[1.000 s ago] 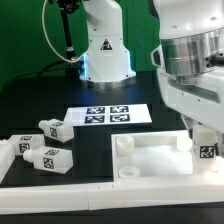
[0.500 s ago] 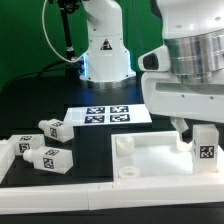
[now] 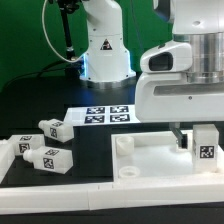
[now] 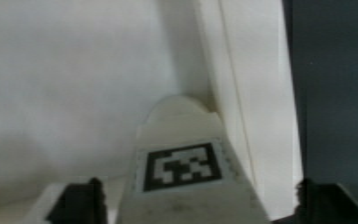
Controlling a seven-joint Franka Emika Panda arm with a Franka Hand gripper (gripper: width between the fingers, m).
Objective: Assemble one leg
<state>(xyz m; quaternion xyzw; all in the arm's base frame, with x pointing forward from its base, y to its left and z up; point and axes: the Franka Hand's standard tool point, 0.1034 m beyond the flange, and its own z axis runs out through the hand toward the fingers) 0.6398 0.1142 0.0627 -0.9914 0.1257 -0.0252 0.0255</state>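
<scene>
A white leg (image 3: 206,148) with a black-and-white tag stands upright at the near corner of the white tabletop (image 3: 160,160), toward the exterior view's right. My gripper (image 3: 194,129) hangs just above it, and one dark finger (image 3: 181,135) shows beside the leg's top. In the wrist view the leg (image 4: 190,150) lies between my two fingertips (image 4: 78,203) with a gap on each side, so the gripper (image 4: 202,205) is open and holds nothing. Three more legs (image 3: 52,159) lie on the table at the exterior view's left.
The marker board (image 3: 108,115) lies flat behind the tabletop. A second robot base (image 3: 105,45) stands at the back. A raised white post (image 3: 124,146) sits at the tabletop's far corner. A white strip (image 3: 60,190) runs along the table's front edge.
My gripper has turned in place. The leg stays standing in the tabletop's corner.
</scene>
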